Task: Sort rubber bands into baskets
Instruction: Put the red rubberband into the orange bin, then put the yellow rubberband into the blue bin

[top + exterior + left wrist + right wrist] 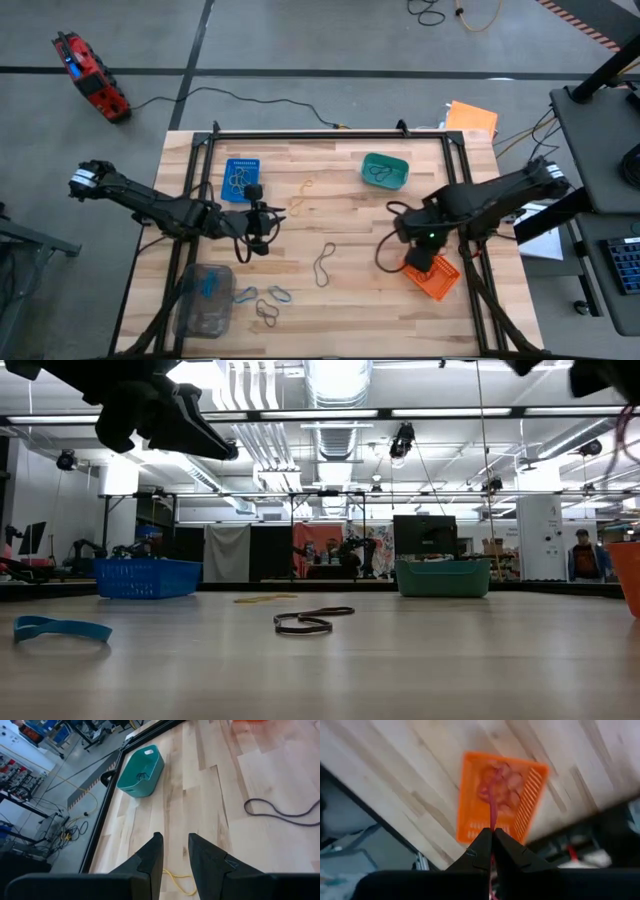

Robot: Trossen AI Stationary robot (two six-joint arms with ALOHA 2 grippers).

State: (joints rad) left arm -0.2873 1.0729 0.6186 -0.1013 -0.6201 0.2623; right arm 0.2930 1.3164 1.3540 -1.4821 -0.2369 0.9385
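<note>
Right gripper: it hangs above the orange basket at the table's near right, fingers pinched together on an orange-red rubber band that dangles down towards the basket.
Orange basket contents: the right wrist view shows a heap of orange-red bands lying inside.
Left gripper: it hovers over the left-middle of the table, just in front of the blue basket; the fingers stand a little apart with bare wood showing between them, nothing held.
Under the left gripper: a yellow band lies on the wood just past the fingertips.
Blue basket: it sits at the far left of the table with dark bands inside.
Teal basket: it stands at the far right-middle, a dark band in it.
Clear basket: it rests at the near left corner with a blue band inside.
Loose bands: a dark loop lies mid-table; yellow ones lie between the blue and teal baskets; blue and dark ones are strewn just beside the clear basket.
Table: pale wood planks in a black frame.
Floor beyond: a red device sits well apart from the table, and a flat orange sheet lies off the far right corner.
</note>
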